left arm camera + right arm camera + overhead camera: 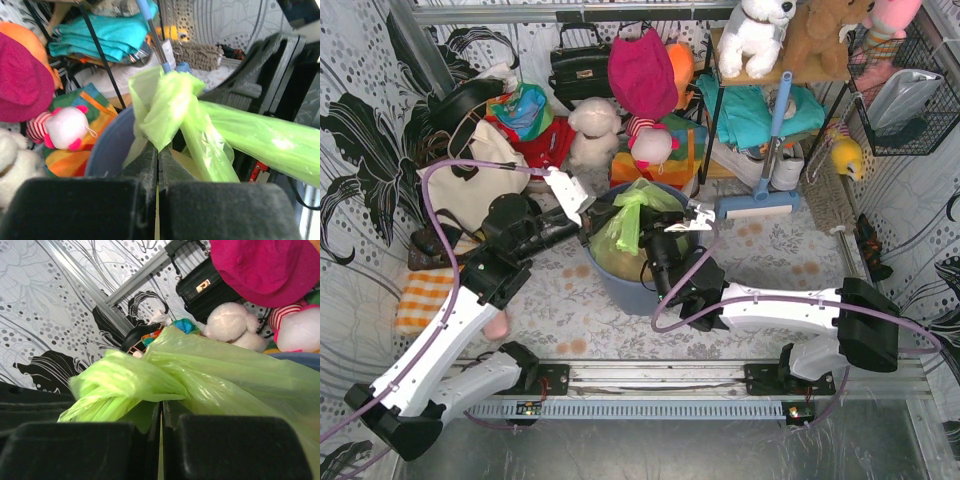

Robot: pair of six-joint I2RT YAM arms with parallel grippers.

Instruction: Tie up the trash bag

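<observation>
The trash bag is thin light-green plastic and sits in a round blue bin at the table's middle. Its gathered top stands up above the rim. My left gripper is at the bag's left side, shut on a flap of the bag. My right gripper is at the bag's right side, shut on another twisted flap. In the left wrist view the two flaps cross in a bunched knot above the fingers, one flap stretching right. Tan paper shows faintly through the bag.
A cream tote handbag and plush toys stand behind the bin. A blue-handled mop leans at the back right by a shelf rack. An orange checked cloth lies at the left.
</observation>
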